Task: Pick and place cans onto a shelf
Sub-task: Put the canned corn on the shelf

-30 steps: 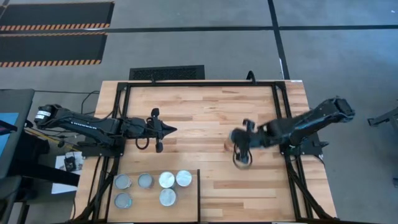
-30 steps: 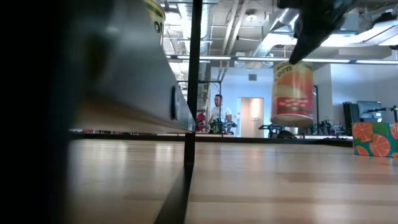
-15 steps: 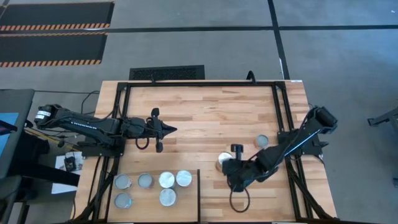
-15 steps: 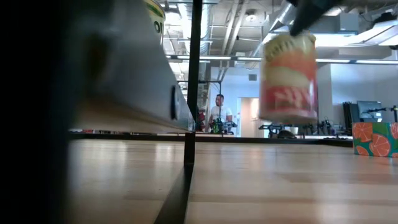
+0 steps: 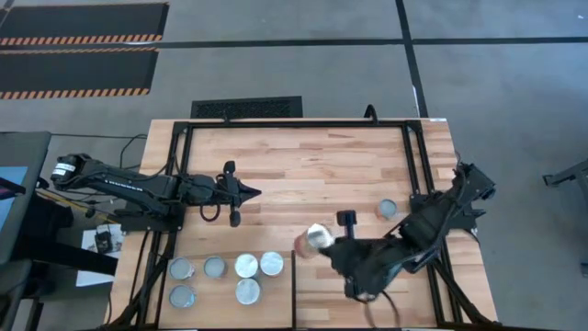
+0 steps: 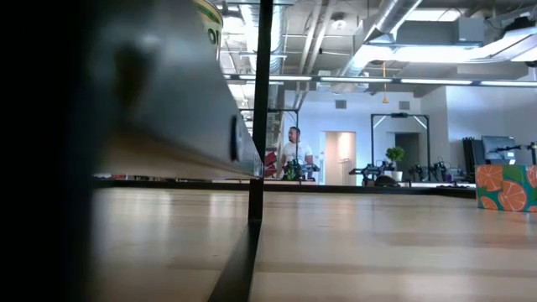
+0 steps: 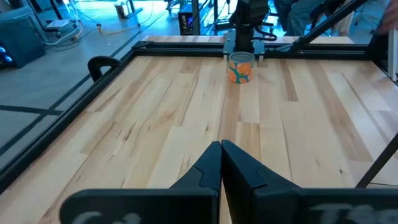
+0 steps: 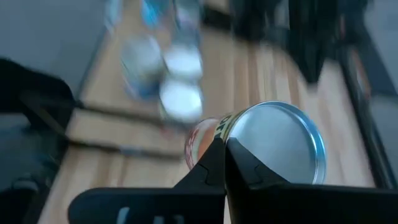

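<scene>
The right gripper [image 5: 323,243] holds a can [image 5: 313,239] in the air, with its fingers closed on the can's side, so the can is tilted and its silver top shows from above. It is near the front edge of the table [image 5: 303,165], just beside the black bar [image 5: 293,285] that marks the right edge of the shelf [image 5: 220,313]. The shelf lies to the left of the held can, at the front left corner of the table. Six cans already stand there in a group, for example one [image 5: 271,264] close to the bar and one [image 5: 182,268] near the left edge. In my judgement the next move must carry the can over the bar to the left and then turn it upright, because its long axis is now leaning. The free space on the shelf seems to be in front of the standing cans near the bar, so the gripper should not knock them when it comes down. One more can [image 5: 388,210] waits near the right edge of the table, and the right arm is clearly nearer to it. The left gripper [image 5: 246,192] waits over the left middle of the table with its fingers closed on nothing.
</scene>
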`<state>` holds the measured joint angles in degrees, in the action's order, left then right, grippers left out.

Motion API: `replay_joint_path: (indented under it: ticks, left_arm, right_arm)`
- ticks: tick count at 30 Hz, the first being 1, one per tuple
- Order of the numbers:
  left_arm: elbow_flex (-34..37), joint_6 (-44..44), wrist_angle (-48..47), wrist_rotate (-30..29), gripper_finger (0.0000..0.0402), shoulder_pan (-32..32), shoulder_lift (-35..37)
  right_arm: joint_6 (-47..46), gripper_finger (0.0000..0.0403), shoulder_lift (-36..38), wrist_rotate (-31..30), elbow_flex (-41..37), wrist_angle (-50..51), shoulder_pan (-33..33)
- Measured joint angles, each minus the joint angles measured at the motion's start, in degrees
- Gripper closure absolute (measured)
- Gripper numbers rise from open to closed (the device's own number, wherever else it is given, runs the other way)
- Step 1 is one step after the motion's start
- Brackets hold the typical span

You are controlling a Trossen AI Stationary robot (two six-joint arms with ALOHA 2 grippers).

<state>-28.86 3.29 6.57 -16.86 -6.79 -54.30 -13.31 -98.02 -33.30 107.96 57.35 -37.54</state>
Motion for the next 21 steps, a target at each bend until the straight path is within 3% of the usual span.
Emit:
replay_joint_path:
  ticks: [7,11,21]
  left_arm:
    - [-0.02,-0.1,-0.35,0.0,0.0401,0.0,0.0]
    - [-0.02,-0.19,-0.35,0.0,0.0401,0.0,0.0]
    - [-0.06,-0.26,-1.18,-0.02,0.0401,0.0,-0.02]
  right_arm:
    - [16.63,0.0393,-2.09,4.66,0.84,-19.43,-1.37]
    - [21.45,0.0393,-5.35,8.78,1.31,-24.27,-0.98]
    - [23.93,0.0393,-20.1,11.19,19.63,-13.29,-1.27]
